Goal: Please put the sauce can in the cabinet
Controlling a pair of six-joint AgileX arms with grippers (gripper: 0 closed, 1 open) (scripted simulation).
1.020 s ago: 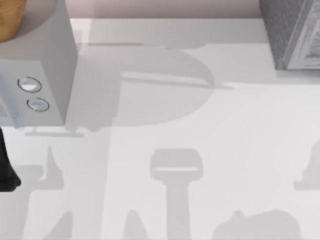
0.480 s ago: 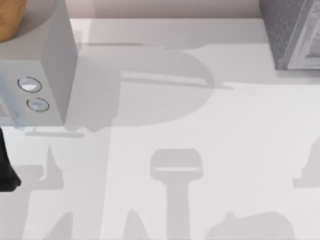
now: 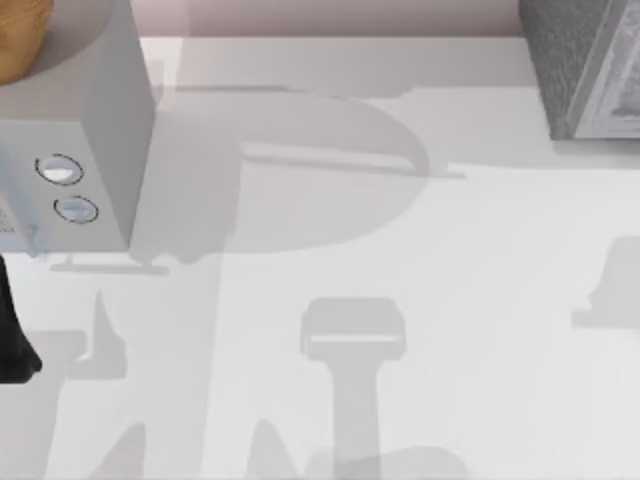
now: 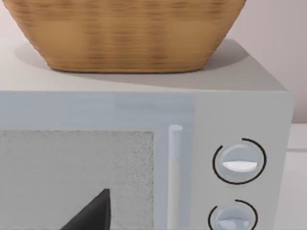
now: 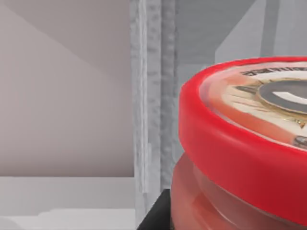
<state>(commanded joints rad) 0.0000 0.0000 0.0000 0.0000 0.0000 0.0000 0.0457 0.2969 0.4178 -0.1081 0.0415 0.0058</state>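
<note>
While the sauce can looms close before your right wrist camera, seemingly carried by the right gripper whose fingers you cannot tell, beside the cabinet at the table's far right, your left arm sits parked facing the microwave under its wicker basket.

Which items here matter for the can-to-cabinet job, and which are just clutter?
Job items:
- sauce can, close up in the right wrist view
- cabinet, at the table's far right corner in the top view

Just lying about:
- microwave with two round knobs, on the table's left
- wicker basket resting on top of the microwave
</note>
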